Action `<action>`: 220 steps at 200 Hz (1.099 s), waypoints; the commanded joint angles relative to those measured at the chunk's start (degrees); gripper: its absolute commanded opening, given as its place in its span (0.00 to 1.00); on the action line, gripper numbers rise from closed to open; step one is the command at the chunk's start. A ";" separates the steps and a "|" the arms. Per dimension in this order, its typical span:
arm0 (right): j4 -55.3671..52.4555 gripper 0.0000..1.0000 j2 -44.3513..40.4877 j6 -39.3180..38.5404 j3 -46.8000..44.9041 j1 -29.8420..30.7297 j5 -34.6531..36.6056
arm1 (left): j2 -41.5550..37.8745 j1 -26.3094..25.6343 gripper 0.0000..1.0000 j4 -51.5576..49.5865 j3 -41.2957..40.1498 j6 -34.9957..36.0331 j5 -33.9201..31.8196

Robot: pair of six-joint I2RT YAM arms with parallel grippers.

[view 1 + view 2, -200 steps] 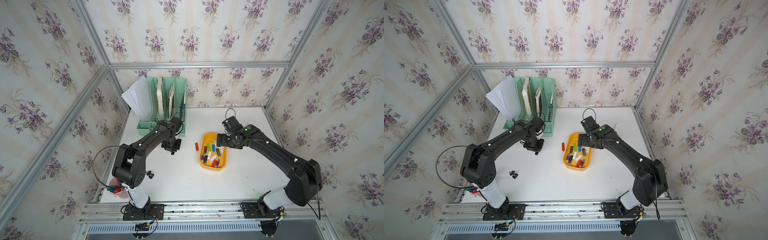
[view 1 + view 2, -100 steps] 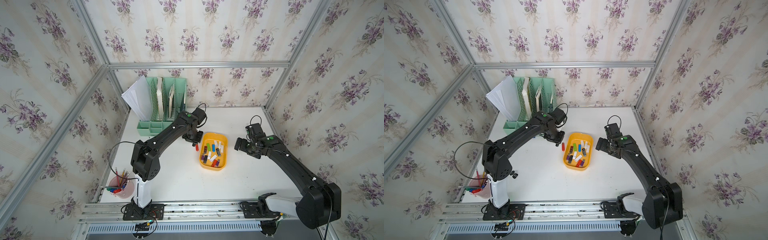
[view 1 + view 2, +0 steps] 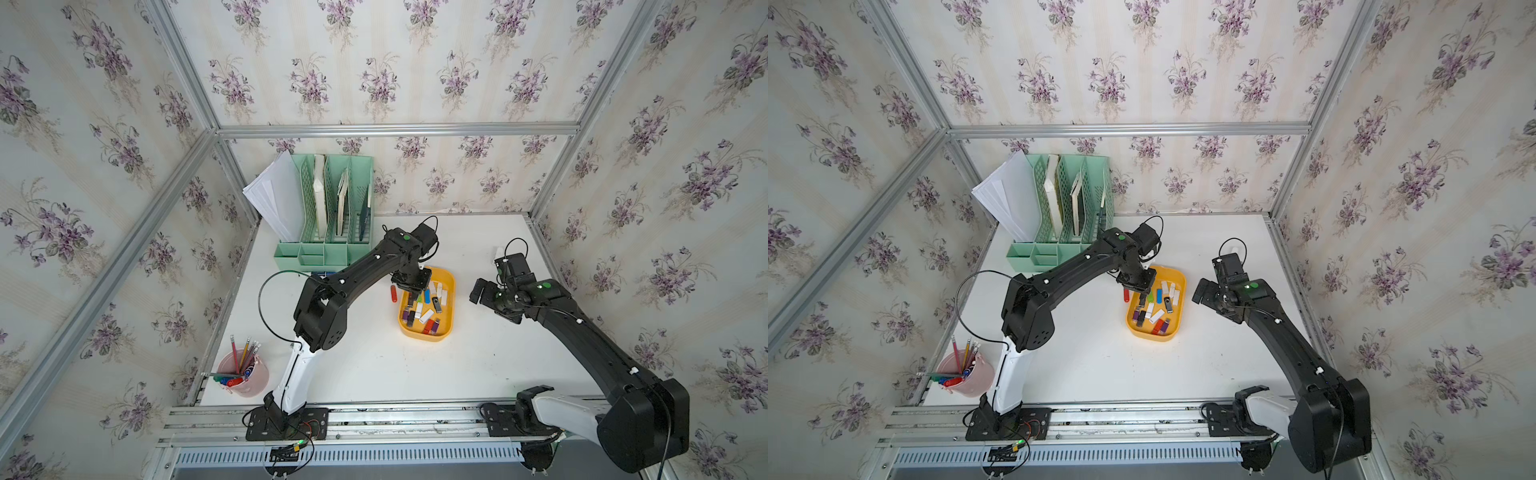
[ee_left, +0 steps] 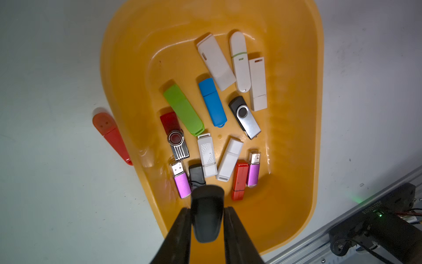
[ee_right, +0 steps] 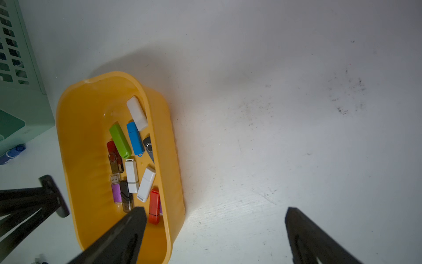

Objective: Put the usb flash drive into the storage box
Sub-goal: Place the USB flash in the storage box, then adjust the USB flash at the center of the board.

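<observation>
two left fingers (image 4: 180,230) pinch a black usb flash drive (image 4: 206,212)

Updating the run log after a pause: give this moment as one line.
left end effector: shut on black flash drive, over storage box | right end effector: open, empty | red flash drive: on table, outside box

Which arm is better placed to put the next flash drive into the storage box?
Left. The left tool grips a black flash drive above the storage box, so releasing should suffice. The right tool is open, empty and beside the box.
</observation>
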 commanded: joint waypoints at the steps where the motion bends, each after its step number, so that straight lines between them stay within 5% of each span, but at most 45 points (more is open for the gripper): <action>1: 0.79 1.00 -0.47 0.80 -0.13 -0.06 0.27 | 2.06 0.03 0.30 2.31 1.53 -0.69 0.68; 98: 1.60 1.00 0.63 -0.08 -0.88 -0.54 -0.73 | 7.07 0.59 0.32 -1.72 9.29 0.36 -1.25; 166: 2.55 0.99 2.89 -1.38 0.00 -0.59 -0.71 | -5.61 11.11 0.59 -2.84 -2.51 1.76 -6.70; 220: 2.99 1.00 4.24 -1.81 0.22 -0.59 -1.11 | -2.50 14.57 0.61 0.51 -8.60 2.05 -5.57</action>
